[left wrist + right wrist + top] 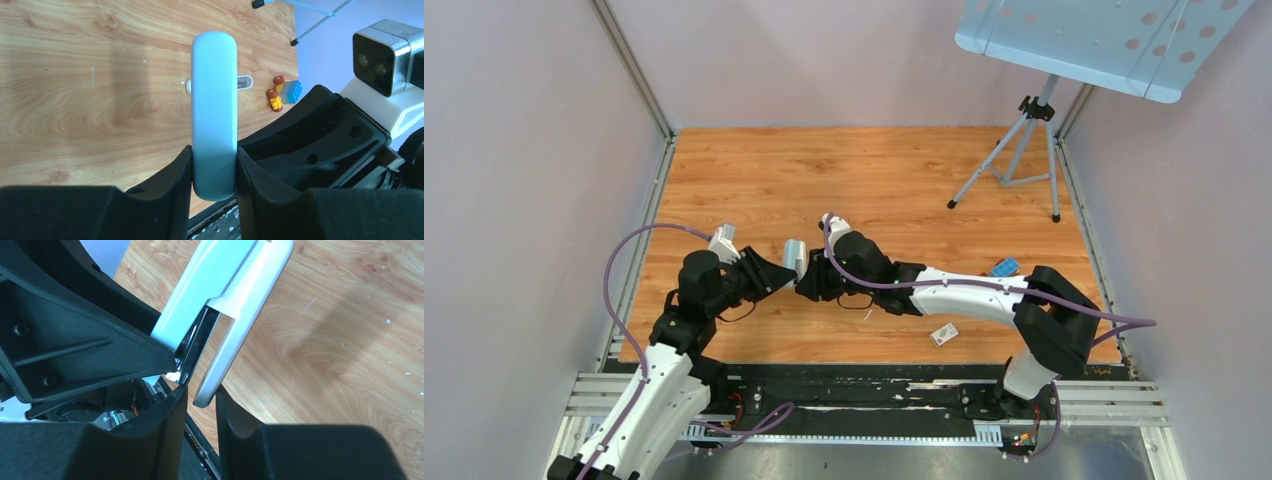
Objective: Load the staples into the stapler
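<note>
Left gripper (pixel 214 151) clamps the stapler (pixel 214 95) by one end, above the table (pixel 874 170) — halves parted, metal channel showing. Right gripper (pixel 201 390), fingers narrowly apart, meets the stapler's lower arm — grip unclear.

The stapler (pixel 214 90) is clamped between the fingers of the left claw (pixel 214 152) and projects forward past the fingertips. The right claw (pixel 201 401) is set opposite, with the stapler's lower arm ending in its finger gap; contact cannot be told. Toy blocks (pixel 284 93) are placed ahead-right of the left claw. A small box (pixel 944 334) is placed behind the right claw, beside its arm.
</note>
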